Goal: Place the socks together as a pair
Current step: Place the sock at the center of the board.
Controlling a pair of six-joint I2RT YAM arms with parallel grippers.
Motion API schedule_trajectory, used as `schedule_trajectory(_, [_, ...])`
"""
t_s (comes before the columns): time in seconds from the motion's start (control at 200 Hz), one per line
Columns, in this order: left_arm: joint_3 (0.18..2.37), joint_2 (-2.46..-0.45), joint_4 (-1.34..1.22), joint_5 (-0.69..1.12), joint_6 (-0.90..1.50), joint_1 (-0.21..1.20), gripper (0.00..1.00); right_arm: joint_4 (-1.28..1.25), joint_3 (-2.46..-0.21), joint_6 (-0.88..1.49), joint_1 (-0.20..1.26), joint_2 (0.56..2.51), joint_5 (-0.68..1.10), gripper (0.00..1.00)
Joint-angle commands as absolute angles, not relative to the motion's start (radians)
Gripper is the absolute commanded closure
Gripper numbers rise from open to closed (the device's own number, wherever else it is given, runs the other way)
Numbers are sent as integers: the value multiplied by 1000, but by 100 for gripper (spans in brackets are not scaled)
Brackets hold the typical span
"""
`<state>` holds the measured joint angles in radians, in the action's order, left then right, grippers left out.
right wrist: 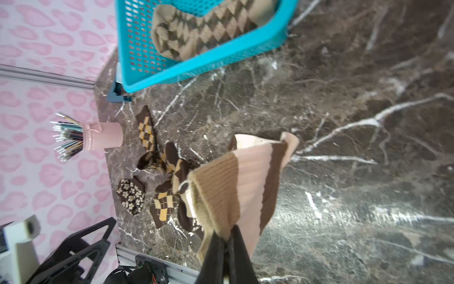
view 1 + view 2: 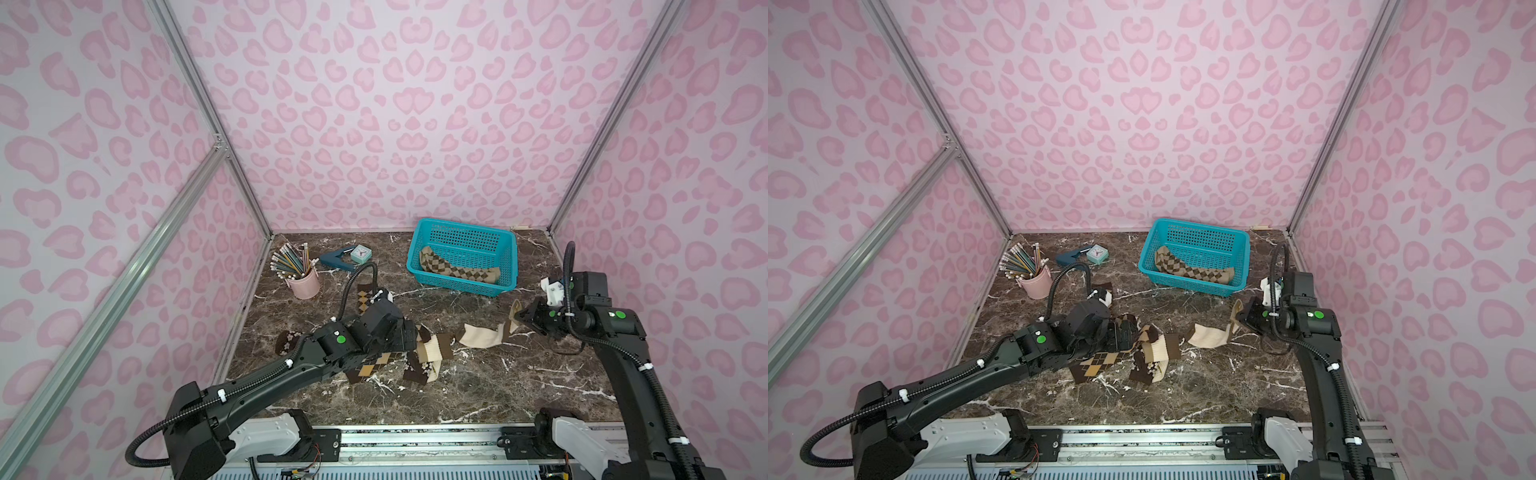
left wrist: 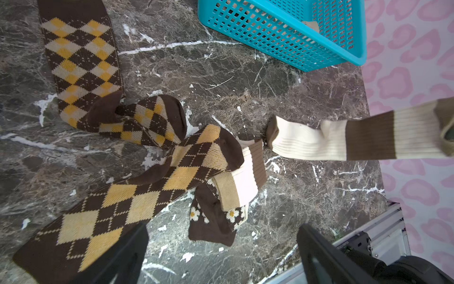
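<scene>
A: What did we have in hand?

B: Reading the dark marble-look table [image 2: 478, 386] as a dial with the far wall at twelve, our right gripper [image 1: 228, 234] stood at about three o'clock. Its jaws were pinched together on the tan cuff of a cream-and-brown striped ribbed sock [image 3: 344, 141]. The sock drooped from that cuff towards nine, toe end low by the tabletop; we could not tell whether it touched.

A: And its mate?

B: The second striped sock [image 3: 245, 177] lay folded near the dial's centre. It sat under the toe of a dark brown sock with large yellow argyle diamonds [image 3: 137, 196] and over a dark brown sock with cream flowers [image 3: 211, 226]. Our left gripper [image 3: 223, 227] hovered above that heap, jaws wide apart, holding nothing.

A: How did we expect them to handle?

B: Light, limp and clingy, we judged: knit cloth that sags, folds and drags its neighbours along. A cuff edge, as on the held one, looked the soundest hold. For the mate we favoured the exposed tan band, though lifting it would likely disturb the argyle toe on top.

A: Anything else?

B: At one o'clock a teal plastic mesh basket [image 2: 463, 240] already held a tan sock with brown diamonds [image 2: 457, 270].
</scene>
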<state>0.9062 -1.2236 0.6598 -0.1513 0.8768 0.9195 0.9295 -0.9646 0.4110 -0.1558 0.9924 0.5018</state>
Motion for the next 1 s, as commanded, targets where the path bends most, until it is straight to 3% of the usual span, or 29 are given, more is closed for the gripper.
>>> schedule_trajectory(0.0, [930, -1243, 622, -168, 864, 928, 2, 923, -889, 404, -188, 938, 438, 99])
schedule_trajectory(0.325, [1022, -1387, 520, -108, 854, 976, 2, 930, -710, 510, -296, 748, 235, 85])
schedule_trajectory(0.52, [1145, -1519, 481, -73, 822, 1011, 2, 965, -722, 558, -347, 747, 163, 50])
schedule_trajectory(0.625, [1227, -1607, 477, -55, 800, 1039, 3, 974, -752, 573, -372, 741, 147, 40])
schedule_trajectory(0.94, [1340, -1785, 404, 26, 787, 1070, 1, 924, -902, 526, -378, 844, 285, 40])
schedule_trajectory(1.0, [1334, -1782, 392, 28, 793, 1059, 1, 895, -893, 497, -374, 850, 384, 43])
